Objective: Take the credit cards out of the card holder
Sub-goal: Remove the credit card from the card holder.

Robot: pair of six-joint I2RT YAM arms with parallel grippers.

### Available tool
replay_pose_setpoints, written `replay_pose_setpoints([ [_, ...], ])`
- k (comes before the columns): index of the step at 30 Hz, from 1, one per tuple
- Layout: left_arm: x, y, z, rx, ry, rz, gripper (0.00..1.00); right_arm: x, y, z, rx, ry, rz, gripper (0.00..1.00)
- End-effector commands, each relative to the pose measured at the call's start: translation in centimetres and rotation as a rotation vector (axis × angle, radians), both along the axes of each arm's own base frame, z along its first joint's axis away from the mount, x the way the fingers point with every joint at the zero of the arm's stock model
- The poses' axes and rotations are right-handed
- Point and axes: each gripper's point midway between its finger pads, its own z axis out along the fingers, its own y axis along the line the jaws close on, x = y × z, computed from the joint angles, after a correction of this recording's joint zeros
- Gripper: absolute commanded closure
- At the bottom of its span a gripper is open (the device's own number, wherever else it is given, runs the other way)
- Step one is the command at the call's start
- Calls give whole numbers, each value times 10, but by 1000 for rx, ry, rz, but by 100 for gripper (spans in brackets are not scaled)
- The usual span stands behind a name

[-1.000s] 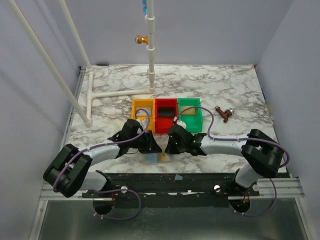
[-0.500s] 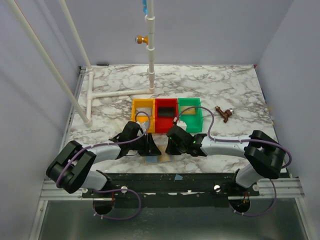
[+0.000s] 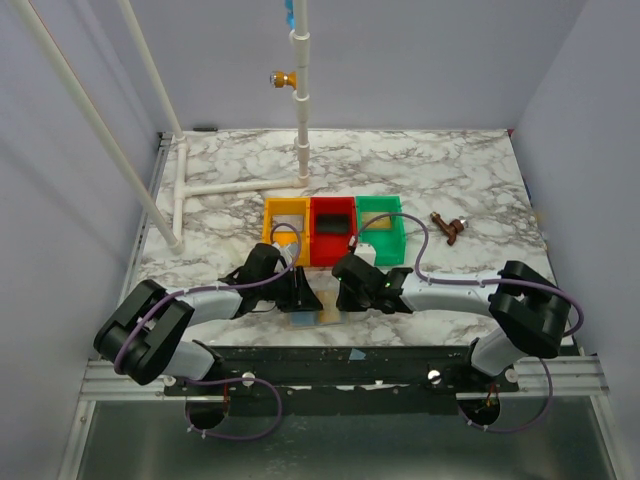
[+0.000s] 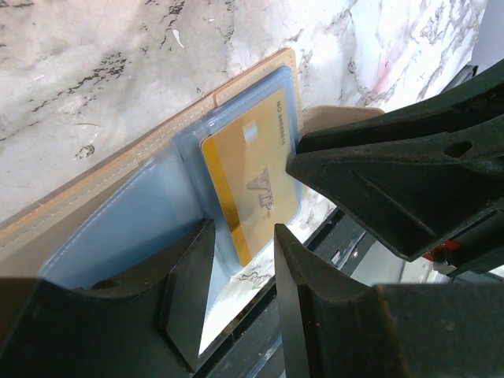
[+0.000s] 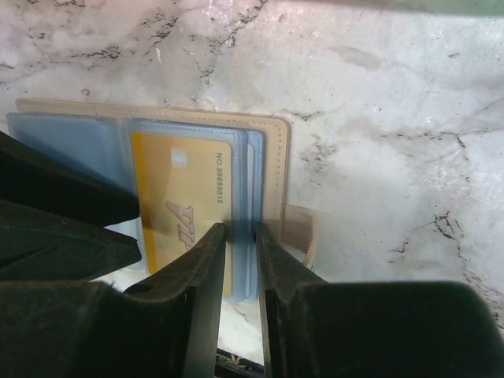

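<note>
The card holder [image 3: 312,318] lies open near the table's front edge, tan rim [image 4: 157,134] around grey-blue clear sleeves. A gold-yellow credit card [image 4: 248,173] [image 5: 181,213] sits inside one sleeve. My left gripper [image 3: 300,292] [image 4: 242,228] stands on the holder's left half, jaws apart over the card's corner, gripping nothing. My right gripper [image 3: 345,295] [image 5: 239,228] meets it from the right. Its jaws are narrowly apart and straddle the sleeves' stacked edges beside the card. The tan snap tab [image 5: 299,228] pokes out beside its right finger. A black card [image 3: 332,228] lies in the red tray.
Yellow [image 3: 268,215], red [image 3: 313,215] and green [image 3: 400,225] trays stand in a row just behind the grippers. A small brown object [image 3: 450,228] lies to their right. A white pipe frame [image 3: 240,187] and its post [image 3: 302,100] stand at the back left. The black front rail is close below the holder.
My right gripper's jaws have parted a little from shut. Both grippers have moved only slightly over the card holder, which has not shifted.
</note>
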Motion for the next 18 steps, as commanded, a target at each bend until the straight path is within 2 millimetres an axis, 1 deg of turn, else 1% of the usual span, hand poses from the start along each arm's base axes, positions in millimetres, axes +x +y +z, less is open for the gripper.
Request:
replay_pose_setpoints([
  [1,1,1,-3,1,-6,4,62,-5,-16,-11,-92,8,-4,76],
  [7,2,0,-2,-5,-5,3,62,-9,-5,-15,-90,17,24,87],
  [12,2,-1,-3,-7,-3,3,62,-15,5,-20,-97,28,53,89],
  [18,0,-3,-1,-31,8,3,62,-20,5,-28,-112,40,61,90],
])
